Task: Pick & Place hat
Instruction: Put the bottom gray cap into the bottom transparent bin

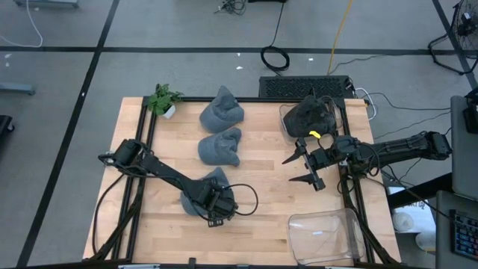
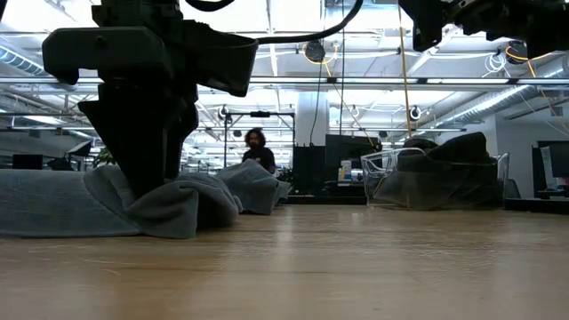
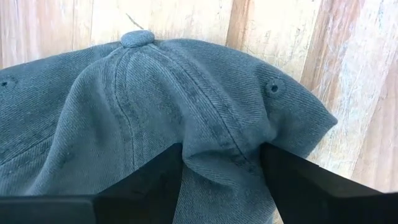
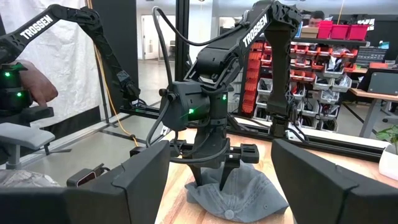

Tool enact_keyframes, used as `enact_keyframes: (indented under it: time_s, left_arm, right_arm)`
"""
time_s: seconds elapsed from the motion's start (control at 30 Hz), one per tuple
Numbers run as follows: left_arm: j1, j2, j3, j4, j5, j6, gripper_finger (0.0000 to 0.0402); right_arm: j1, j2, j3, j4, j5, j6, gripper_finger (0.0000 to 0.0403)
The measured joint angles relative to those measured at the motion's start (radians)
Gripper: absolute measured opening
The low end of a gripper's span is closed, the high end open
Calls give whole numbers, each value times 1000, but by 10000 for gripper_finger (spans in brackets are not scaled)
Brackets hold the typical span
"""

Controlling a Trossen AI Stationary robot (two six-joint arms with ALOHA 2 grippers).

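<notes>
High view shows the left hand (image 1: 219, 213) low centre on the tabletop (image 1: 261, 187), part open around a fold of the grey hat (image 1: 214, 181), while the right hand (image 1: 302, 168) waits open at right.

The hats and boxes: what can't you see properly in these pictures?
- Nearest grey hat: front part hidden under the left gripper, high view.
- Dark contents of the far clear bin: too small to identify, high view.
</notes>
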Motion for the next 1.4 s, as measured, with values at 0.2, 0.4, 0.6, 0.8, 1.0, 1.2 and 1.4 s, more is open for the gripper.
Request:
enact_keyframes:
  time_s: [0.2,0.4,0.6,0.8,1.0,1.2,1.4]
  left_arm:
    - [0,0,0,0,0,-15,225]
    - [0,0,0,0,0,-16,225]
    - [0,0,0,0,0,-4,225]
    - [6,0,0,0,17,-46,199]
    - [17,0,0,0,57,-38,98]
    - [38,0,0,0,87,-18,12]
    - [44,0,1,0,100,-9,32]
  right_arm:
    - [0,0,0,-4,0,0,270]
    - [0,0,0,-4,0,0,270]
    - [0,0,0,-4,0,0,270]
    - [0,0,0,-4,0,0,270]
    - [0,0,0,-3,0,0,270]
    - [0,0,0,-3,0,0,270]
    - [0,0,0,-3,0,0,270]
